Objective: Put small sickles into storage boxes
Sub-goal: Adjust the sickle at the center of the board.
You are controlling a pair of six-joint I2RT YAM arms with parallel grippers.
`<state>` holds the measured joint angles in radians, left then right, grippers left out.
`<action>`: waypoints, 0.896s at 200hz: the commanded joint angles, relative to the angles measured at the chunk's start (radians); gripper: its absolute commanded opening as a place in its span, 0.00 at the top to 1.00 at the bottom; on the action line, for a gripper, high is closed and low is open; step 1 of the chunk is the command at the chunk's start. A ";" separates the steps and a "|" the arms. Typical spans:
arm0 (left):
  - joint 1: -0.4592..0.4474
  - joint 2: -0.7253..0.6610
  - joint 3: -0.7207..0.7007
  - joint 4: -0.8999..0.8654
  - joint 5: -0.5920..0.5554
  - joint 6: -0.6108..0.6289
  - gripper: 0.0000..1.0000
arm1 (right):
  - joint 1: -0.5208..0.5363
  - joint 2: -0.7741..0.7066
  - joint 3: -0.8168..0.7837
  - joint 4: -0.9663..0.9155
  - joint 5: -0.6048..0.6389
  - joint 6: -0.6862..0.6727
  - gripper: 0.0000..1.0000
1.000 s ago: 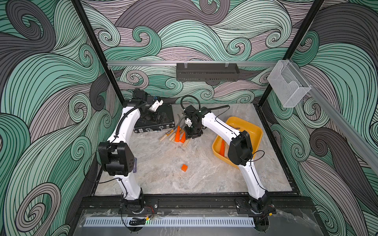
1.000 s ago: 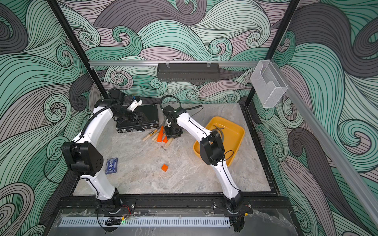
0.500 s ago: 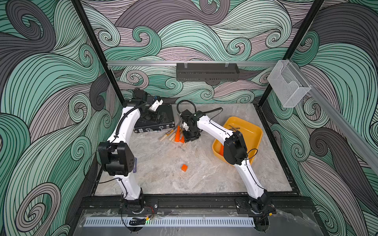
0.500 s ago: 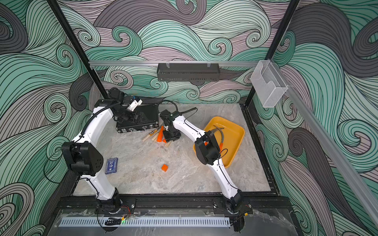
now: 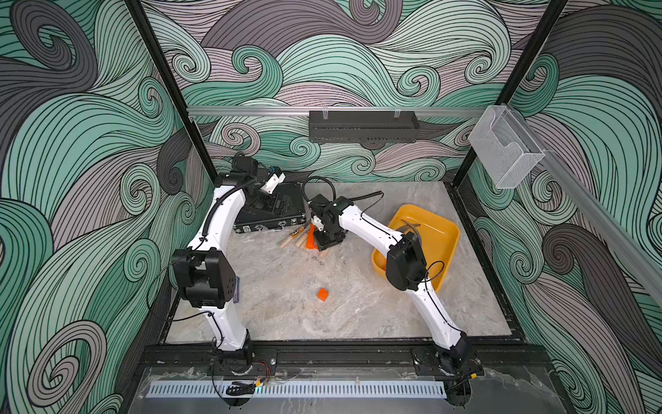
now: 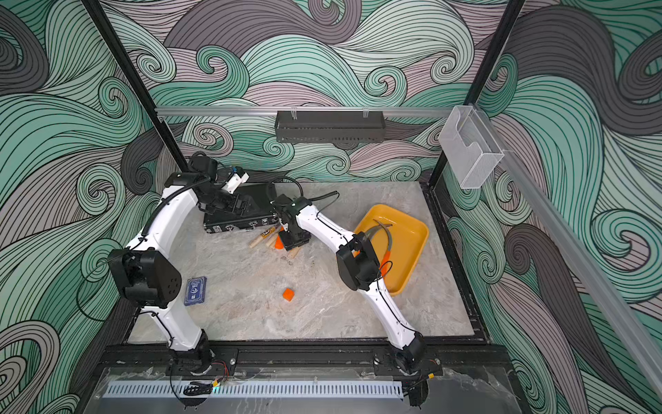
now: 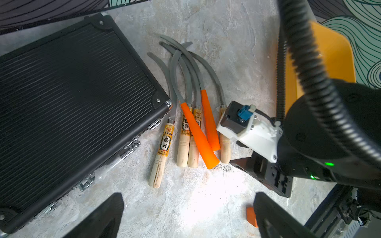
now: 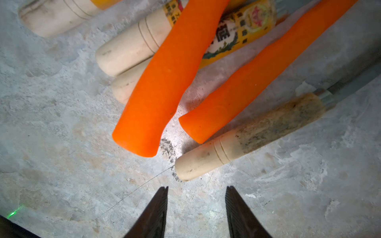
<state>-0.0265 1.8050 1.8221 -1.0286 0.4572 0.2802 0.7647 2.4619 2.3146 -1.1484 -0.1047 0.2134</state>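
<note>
Six small sickles point(image 7: 191, 123) lie in a loose fan on the marble surface point(image 7: 206, 195) just beside the latched edge of the black case point(image 7: 72, 99). Their blades curve off one way and the handle butts bunch the other, with one orange handle lying across the pale wooden ones and another lying between wooden handles. The yellow tray point(image 5: 442, 233) sits well apart from the case, beyond the pile, and in a top view at least one orange-handled sickle point(image 6: 386, 251) already lies in it. The right gripper point(image 8: 196, 190) is low at the side of the pile farthest from the case, jaws partly parted and empty, with bare surface between them. Just ahead of that gap is the butt of the worn wooden handle point(image 8: 253, 134), which belongs to the sickle farthest from the case. Its long axis runs away from the gripper at a slant, not square to the jaws. I'd say the grasp depends on moving forward over that butt and turning enough to straddle the handle across its width. The left gripper point(image 7: 188, 216) hangs above the case's edge, spread wide and holding nothing. It is clearly the farther of the two from the handles.
</note>
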 commanded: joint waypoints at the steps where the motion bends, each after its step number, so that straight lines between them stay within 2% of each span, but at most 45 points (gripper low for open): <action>1: 0.026 0.027 0.058 -0.048 0.019 0.001 0.02 | 0.007 0.016 0.040 -0.013 0.016 -0.024 0.52; 91: 0.028 0.044 0.077 -0.082 0.017 0.005 0.02 | 0.007 0.040 0.030 0.020 -0.044 -0.022 0.52; 179: 0.026 0.048 0.091 -0.094 0.020 0.002 0.02 | -0.001 0.068 0.032 0.009 0.056 -0.006 0.52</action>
<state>-0.0006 1.8450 1.8702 -1.0863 0.4610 0.2798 0.7654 2.5179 2.3333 -1.1271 -0.0891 0.2008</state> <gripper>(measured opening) 0.982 0.480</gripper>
